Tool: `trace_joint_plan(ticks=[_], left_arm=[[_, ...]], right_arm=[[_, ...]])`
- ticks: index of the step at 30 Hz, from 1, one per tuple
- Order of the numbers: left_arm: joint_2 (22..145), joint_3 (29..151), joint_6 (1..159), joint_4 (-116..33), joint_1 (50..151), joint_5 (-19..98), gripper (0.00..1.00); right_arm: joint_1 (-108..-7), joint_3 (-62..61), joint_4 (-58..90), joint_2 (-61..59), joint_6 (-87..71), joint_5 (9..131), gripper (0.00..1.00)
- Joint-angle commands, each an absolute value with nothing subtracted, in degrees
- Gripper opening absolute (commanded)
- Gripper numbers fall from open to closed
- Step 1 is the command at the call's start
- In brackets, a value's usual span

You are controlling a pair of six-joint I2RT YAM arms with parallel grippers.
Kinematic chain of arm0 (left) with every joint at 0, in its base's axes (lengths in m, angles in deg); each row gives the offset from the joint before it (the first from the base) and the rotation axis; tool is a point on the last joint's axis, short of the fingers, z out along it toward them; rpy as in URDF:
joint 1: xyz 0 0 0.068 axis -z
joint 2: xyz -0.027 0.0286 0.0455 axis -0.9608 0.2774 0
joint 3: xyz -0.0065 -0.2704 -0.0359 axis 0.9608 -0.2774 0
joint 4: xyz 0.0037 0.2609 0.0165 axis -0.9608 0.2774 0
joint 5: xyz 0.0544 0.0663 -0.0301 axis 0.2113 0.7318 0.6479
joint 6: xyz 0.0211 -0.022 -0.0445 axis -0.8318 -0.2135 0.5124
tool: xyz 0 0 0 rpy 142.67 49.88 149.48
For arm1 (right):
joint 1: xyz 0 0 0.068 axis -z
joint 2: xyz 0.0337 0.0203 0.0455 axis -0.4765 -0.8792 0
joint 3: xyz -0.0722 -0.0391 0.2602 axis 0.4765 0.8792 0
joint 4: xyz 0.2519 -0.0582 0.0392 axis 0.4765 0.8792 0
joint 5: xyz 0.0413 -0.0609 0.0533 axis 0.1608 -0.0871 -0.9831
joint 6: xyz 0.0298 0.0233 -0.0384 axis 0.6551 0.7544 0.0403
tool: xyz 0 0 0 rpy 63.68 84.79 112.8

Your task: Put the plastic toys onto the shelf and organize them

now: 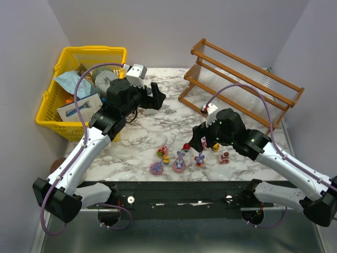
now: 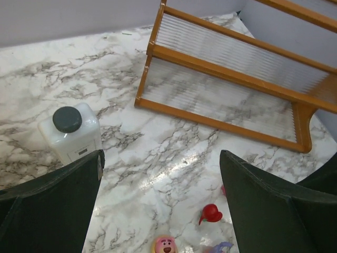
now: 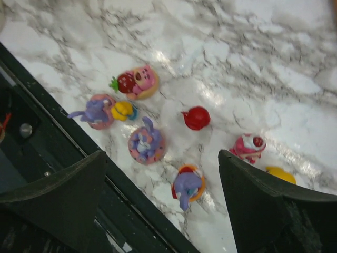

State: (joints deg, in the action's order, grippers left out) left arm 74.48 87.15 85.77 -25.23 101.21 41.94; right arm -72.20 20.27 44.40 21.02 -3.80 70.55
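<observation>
Several plastic toys lie in a loose cluster near the table's front edge: a pink bear with a strawberry (image 3: 138,81) (image 1: 162,152), a purple bunny on a pink disc (image 3: 146,144) (image 1: 179,162), a red ball-like one (image 3: 197,117) (image 2: 211,213), a purple figure on an orange ring (image 3: 187,185) and a pink-red figure (image 3: 248,147) (image 1: 225,157). My right gripper (image 3: 162,158) (image 1: 199,138) hovers open above them, holding nothing. The shelf (image 1: 242,84) (image 2: 231,68) stands slanted at the back right with no toys on it. My left gripper (image 2: 161,158) (image 1: 158,97) hangs open over the bare middle of the table, facing the shelf.
A white bottle with a black cap (image 2: 71,132) (image 1: 136,74) stands left of the shelf. A yellow mesh basket (image 1: 87,55) full of odds and ends sits at the back left. A black rail (image 3: 79,163) runs along the table's near edge, close to the toys.
</observation>
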Motion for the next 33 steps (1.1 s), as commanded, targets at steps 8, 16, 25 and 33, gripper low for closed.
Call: trace_joint_plan(ticks=[8,16,25,33], left_arm=[[71.54,84.1,88.29,-27.83,102.72,43.85,0.99],[71.63,83.4,88.21,-26.95,102.81,43.42,0.99],[71.46,81.82,88.74,-27.04,102.9,43.68,0.99],[71.28,80.5,88.29,-26.51,103.16,43.24,0.99]], right_arm=[[-73.54,27.57,47.53,16.5,10.18,79.83,0.73],[-74.07,28.98,48.06,13.07,13.87,77.54,0.6],[-74.51,28.45,49.99,10.96,17.29,77.89,0.38],[-74.42,25.91,53.68,10.25,22.48,78.77,0.03]])
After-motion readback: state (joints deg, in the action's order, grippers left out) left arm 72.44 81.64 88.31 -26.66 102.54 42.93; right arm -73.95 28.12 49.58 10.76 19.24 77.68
